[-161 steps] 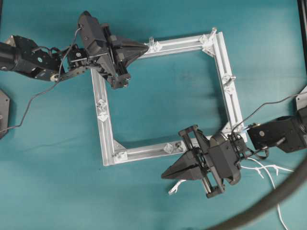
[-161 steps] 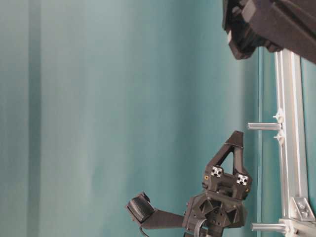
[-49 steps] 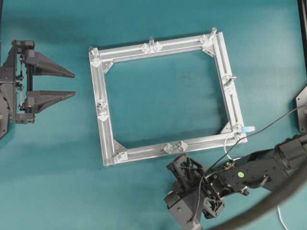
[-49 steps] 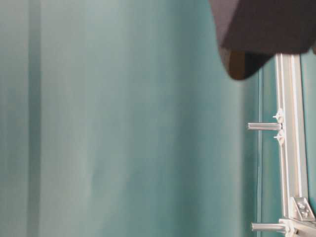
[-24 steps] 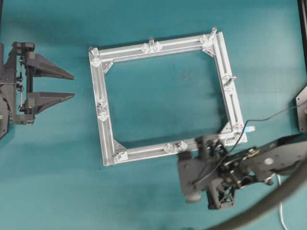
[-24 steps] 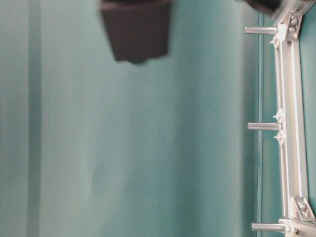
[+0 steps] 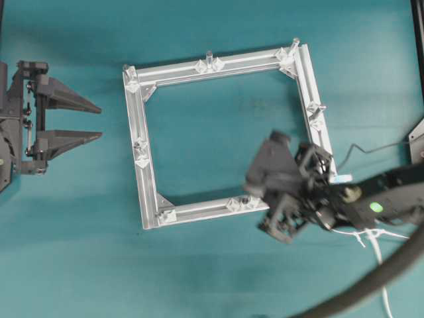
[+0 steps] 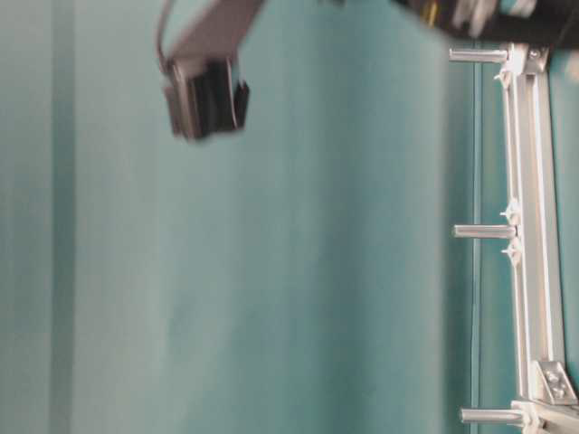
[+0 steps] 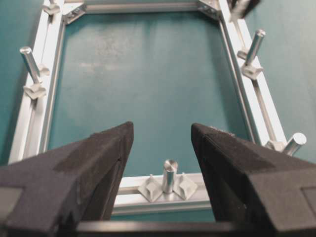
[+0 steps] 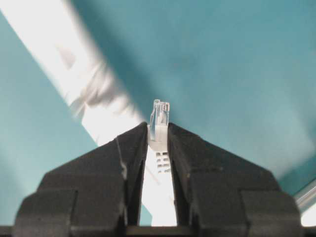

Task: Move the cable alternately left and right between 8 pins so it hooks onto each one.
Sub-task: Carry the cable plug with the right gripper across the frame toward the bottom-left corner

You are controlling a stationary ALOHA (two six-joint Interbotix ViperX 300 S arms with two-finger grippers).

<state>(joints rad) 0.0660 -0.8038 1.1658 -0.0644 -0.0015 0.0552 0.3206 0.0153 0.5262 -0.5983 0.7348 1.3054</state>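
Right black gripper (image 10: pixel 158 129): pinches the thin white cable's pale translucent plug (image 10: pixel 159 118).
Left black gripper (image 9: pixel 162 137): spread wide, empty, facing the square silver aluminium frame (image 7: pixel 218 65).

A square aluminium frame (image 7: pixel 142 132) lies flat on a teal table (image 7: pixel 73 218), with upright pins (image 7: pixel 209 56) standing along its bars. Inside the frame the table is bare and open. The right arm and its pincer (image 7: pixel 285 199) hang over the frame's lower right corner, blocking that corner from above. The left pincer (image 7: pixel 93 122) sits well apart to the left, jaws wide, with bare table between it and the frame. A thick dark hose (image 7: pixel 377 278) crosses the lower right.
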